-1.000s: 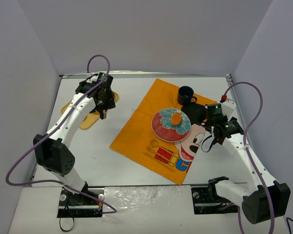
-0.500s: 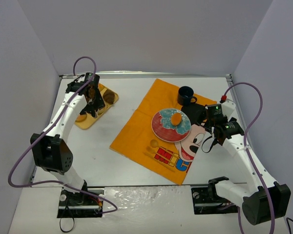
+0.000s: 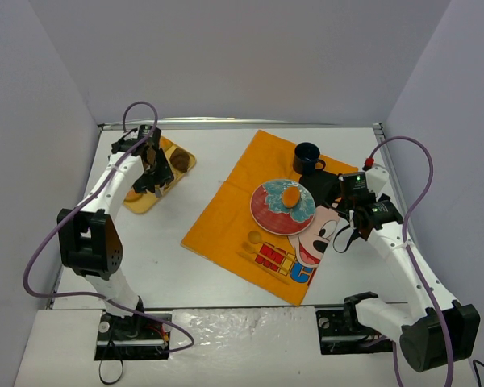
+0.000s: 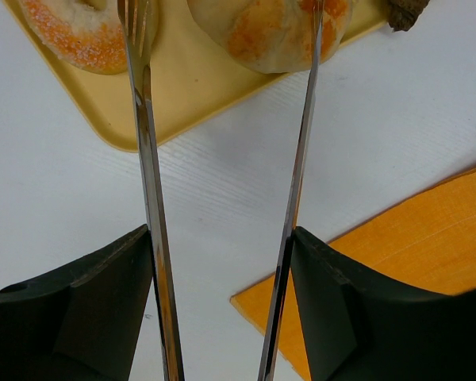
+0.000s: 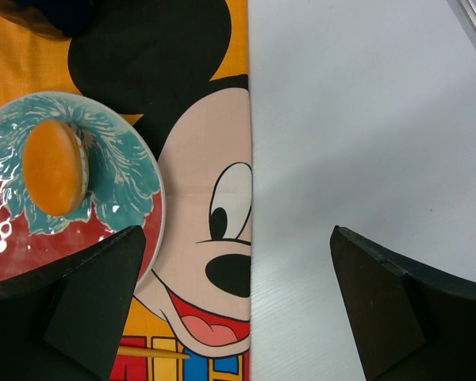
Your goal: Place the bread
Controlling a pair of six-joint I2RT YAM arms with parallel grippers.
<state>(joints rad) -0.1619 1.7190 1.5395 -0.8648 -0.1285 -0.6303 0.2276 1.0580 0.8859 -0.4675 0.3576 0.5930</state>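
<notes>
A round orange bread [image 3: 291, 195] lies on the red and teal plate [image 3: 266, 214] on the orange cloth; it also shows in the right wrist view [image 5: 54, 167]. My left gripper [image 3: 152, 171] is shut on metal tongs [image 4: 147, 159]. The tongs' arms stand apart, their tips over the yellow tray [image 4: 190, 87], astride a round bun [image 4: 266, 32]. A sugared doughnut [image 4: 71, 36] lies to the left. My right gripper [image 5: 238, 270] is open and empty over the cloth's right edge, right of the plate [image 5: 135, 198].
The orange Mickey cloth [image 3: 226, 218] covers the table's middle. A dark blue cup [image 3: 308, 157] stands behind the plate. A wooden spoon and fork lie on the cloth near its front. A dark bread [image 3: 180, 161] sits at the tray's far end.
My left arm has swung left, and the tongs now hang over the tray's nearer breads. The right arm has not moved.
</notes>
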